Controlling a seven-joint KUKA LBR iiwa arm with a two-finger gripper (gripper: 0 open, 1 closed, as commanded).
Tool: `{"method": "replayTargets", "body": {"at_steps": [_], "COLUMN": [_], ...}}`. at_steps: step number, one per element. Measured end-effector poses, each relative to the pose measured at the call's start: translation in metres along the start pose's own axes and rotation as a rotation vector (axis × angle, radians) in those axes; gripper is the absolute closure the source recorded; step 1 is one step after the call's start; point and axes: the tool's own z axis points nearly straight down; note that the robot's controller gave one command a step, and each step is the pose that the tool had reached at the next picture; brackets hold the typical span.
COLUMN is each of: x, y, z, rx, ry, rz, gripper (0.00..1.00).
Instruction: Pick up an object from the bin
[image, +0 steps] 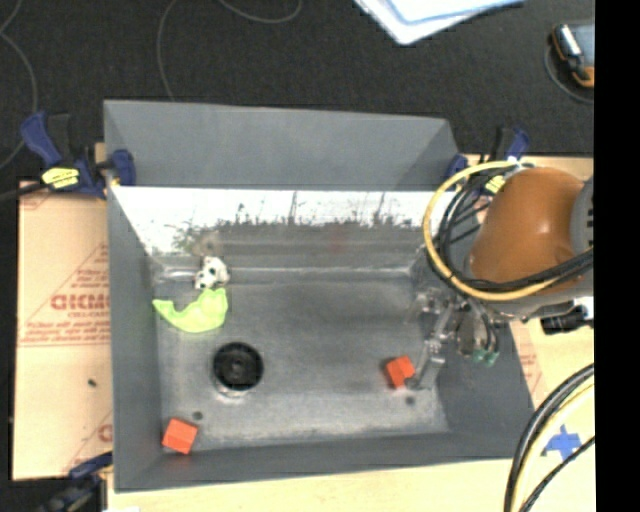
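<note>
Grey metal bin (320, 310) lies open before you. Your gripper (432, 362) hangs low at its right side; whether it is spread or closed you cannot tell. At left lie a lime-green curved piece (192, 313) and, nearer, a black disc (238, 365). One orange block (399, 372) sits just left of the gripper, perhaps touching it; a second orange cube (179, 436) rests near-left.

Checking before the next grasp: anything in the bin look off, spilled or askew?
Nothing stands out. Green curved piece, small white piece just above it, black disc, left orange block and right orange block lie loose on the bin floor. End effector sits beside the right orange block.
</note>
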Motion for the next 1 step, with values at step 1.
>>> {"method": "replayTargets", "body": {"at_steps": [1], "x": [0.0089], "y": [-0.0420], "z": [0.0811], "rx": [0.001], "ry": [0.004], "rz": [-0.070], "gripper": [0.00]}}
